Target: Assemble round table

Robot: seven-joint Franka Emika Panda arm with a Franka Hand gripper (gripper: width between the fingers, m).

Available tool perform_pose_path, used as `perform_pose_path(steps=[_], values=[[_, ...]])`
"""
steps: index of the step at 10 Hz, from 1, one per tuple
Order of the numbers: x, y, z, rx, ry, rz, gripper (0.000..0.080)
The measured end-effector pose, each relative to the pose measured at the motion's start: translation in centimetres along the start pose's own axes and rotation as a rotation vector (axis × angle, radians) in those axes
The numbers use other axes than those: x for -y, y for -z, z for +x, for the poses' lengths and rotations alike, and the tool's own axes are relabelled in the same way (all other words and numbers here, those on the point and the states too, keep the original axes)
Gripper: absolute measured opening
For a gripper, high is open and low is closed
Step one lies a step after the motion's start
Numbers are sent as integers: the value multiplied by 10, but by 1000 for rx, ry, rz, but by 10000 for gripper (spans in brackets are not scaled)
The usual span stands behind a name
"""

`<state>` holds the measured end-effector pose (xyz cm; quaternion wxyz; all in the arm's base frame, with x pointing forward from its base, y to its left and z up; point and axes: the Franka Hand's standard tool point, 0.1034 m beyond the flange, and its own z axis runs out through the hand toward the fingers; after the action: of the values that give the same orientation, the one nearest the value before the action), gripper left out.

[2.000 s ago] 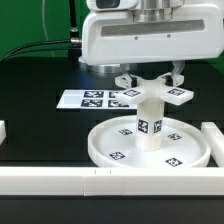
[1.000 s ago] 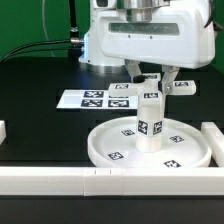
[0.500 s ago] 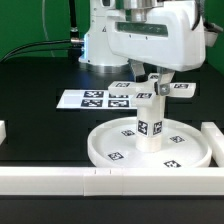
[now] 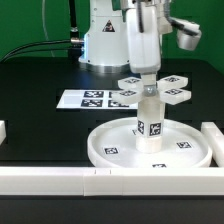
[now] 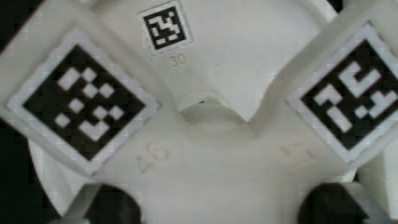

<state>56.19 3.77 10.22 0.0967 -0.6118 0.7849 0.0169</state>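
Exterior view: the big round white plastic disc with a raised rim (image 4: 108,148) lies flat on the black desk (image 4: 40,85), near the front. The short white tube-shaped leg (image 4: 151,122) stands in the middle of the disc, w/ its long axis straight up and down. A black-and-white tag on the leg faces the camera. The small white cross-shaped foot (image 4: 153,88) sits on top of the leg. It lies flat, w/ its arms pointing out sideways & tags facing up. The robot's end effector (image 4: 147,72) comes straight down onto the middle of the foot. Can't tell how far open it is from here. Behind the disc, the flat white marker board (image 4: 88,98) lies on the desk. Long white bars (image 4: 50,179) run along the front edge & the exterior view's right.

Wrist view: the cross-shaped foot (image 5: 205,105) fills the pic, very close. Two tags show on its arms. Two dark finger pads (image 5: 107,203) sit apart on either side of the foot's middle part. Looks like they hold the foot, but the touch itself isn't clear.
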Motion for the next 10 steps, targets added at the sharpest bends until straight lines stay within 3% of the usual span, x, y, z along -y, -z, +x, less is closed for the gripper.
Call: perform_pose_path(steps=[2,4,5,7,8,10], values=[[1,0,0,14,-129,4,442],[-1,-2,-2,15,-152,1,613],[0,0,-1,18,-119,1,613],[4,23,-8,48,-59,-4,646],[6,27,-10,55,-24,6,646],[3,22,-9,51,-22,-4,649]])
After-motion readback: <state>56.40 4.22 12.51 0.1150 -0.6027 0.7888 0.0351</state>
